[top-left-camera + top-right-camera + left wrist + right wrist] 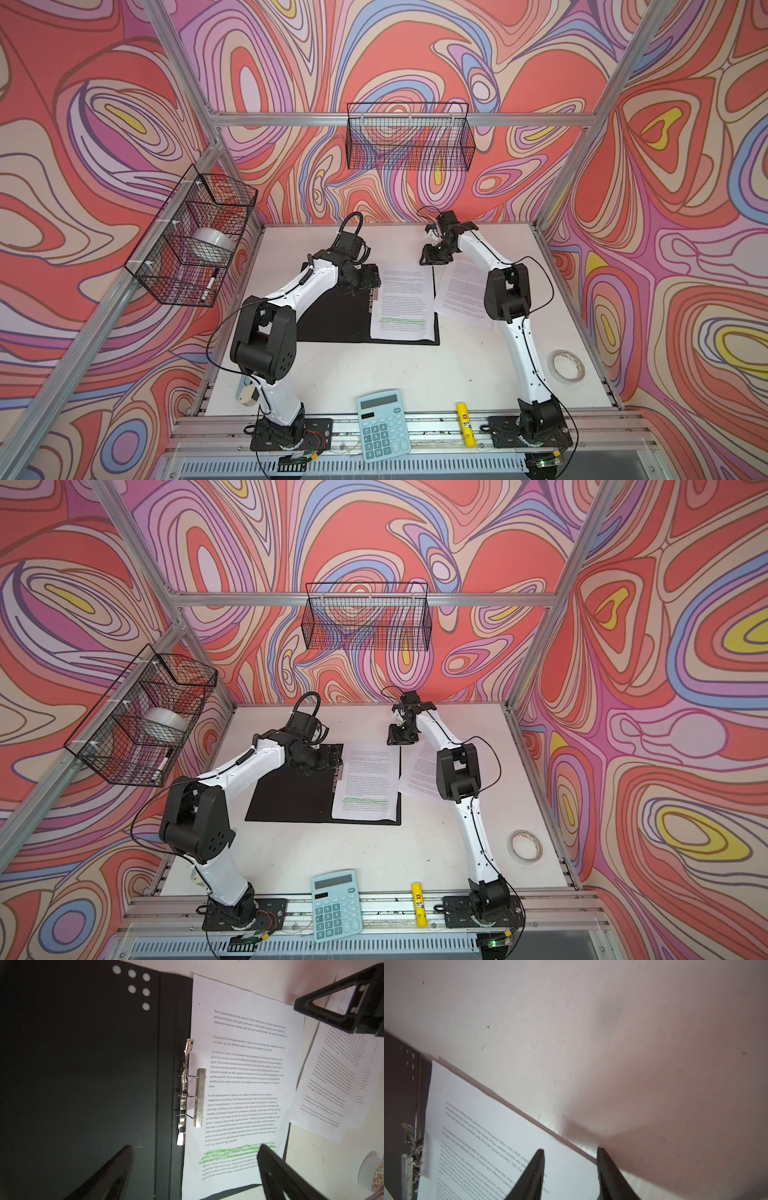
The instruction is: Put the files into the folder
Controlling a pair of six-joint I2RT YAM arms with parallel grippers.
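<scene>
The folder (332,320) lies open on the table, black inside up, with its metal clip bar (200,1097) along the spine. One printed sheet of the files (402,301), with a green-highlighted passage, rests on the folder's right half, its inner edge by the clip. More sheets of the files (459,291) lie askew on the table to the right, partly under the right arm. My left gripper (195,1147) hovers open over the spine and clip; in a top view the left gripper (372,282) shows there too. My right gripper (570,1149) is open above the sheet's far right corner, nothing between its fingers.
A pale blue calculator (384,424) and a yellow glue stick (465,424) lie at the front edge. A tape roll (566,369) sits at the right. Wire baskets hang on the left wall (191,241) and back wall (409,137).
</scene>
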